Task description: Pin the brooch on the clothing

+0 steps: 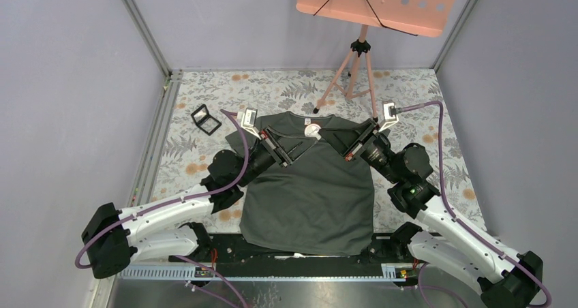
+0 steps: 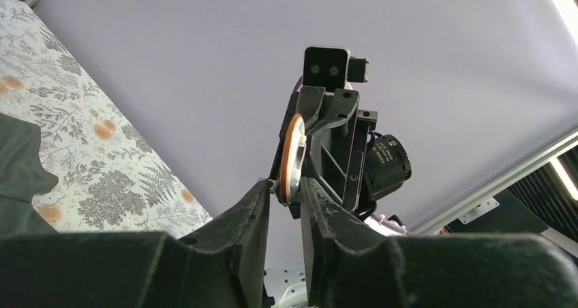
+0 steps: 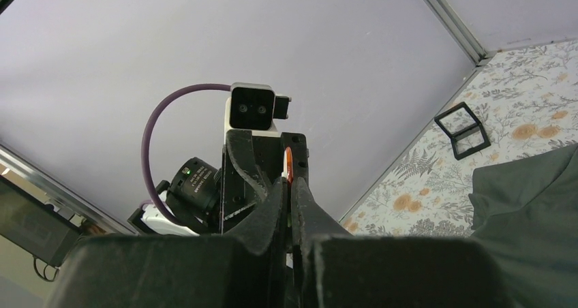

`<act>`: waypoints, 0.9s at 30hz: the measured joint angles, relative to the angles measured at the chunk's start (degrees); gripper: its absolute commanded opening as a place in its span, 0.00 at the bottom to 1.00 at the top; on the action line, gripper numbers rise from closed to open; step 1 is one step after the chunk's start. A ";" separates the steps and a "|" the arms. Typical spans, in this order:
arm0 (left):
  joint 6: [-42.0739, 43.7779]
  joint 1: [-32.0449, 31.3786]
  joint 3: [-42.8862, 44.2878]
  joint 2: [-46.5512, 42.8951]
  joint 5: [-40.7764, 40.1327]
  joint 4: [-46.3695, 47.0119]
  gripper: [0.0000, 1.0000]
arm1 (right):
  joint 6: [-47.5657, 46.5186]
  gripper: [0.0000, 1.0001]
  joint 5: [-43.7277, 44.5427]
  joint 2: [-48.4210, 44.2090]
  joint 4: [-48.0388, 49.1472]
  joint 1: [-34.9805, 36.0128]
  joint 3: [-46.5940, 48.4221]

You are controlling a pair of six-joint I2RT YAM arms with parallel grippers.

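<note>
Brooch (image 2: 292,159) held edge-on where my two grippers meet, in the air just above the collar of the clothing (image 1: 310,192).

I see my right gripper (image 3: 287,180) clamped tight on the brooch, only its orange rim showing past the fingertips. My left gripper (image 2: 285,185) faces it, its jaws narrowed around the opposite edge. They do not pinch it yet. The clothing lies flat on the floral table (image 1: 204,93), collar away from the arm bases. A black case (image 1: 206,119) sits apart from the clothing, off the sleeve on my left arm's side.
</note>
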 measured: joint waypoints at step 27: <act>8.15 5.20 2.99 -5.49 9.92 -23.58 0.00 | -14.82 0.69 -5.79 -2.36 -31.85 -5.90 11.56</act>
